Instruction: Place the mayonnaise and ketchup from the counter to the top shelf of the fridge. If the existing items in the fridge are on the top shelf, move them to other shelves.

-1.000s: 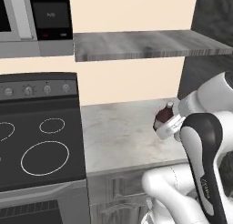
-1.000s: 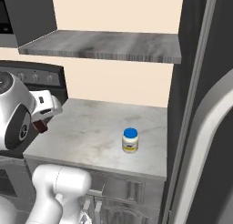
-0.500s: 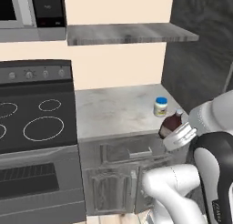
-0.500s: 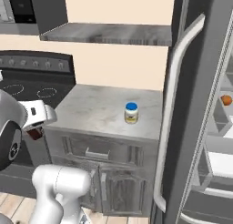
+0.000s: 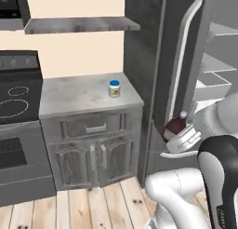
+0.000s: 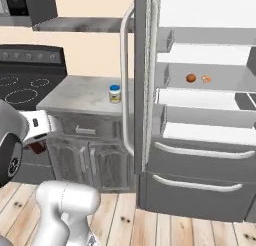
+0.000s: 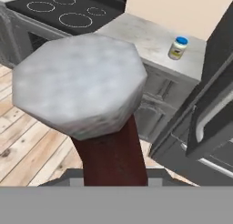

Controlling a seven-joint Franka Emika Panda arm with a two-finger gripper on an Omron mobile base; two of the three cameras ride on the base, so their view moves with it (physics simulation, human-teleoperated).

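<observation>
I am clamping my gripper [image 5: 179, 132] on the ketchup bottle [image 7: 98, 109], its grey cap filling the centre of the hand view, red body below. It seems light and rigid, likely smooth plastic, so I am judging the body the safest place to grip. The mayonnaise jar [image 5: 114, 88] is standing on the counter [image 5: 74, 95], upper middle of the left base view.
</observation>
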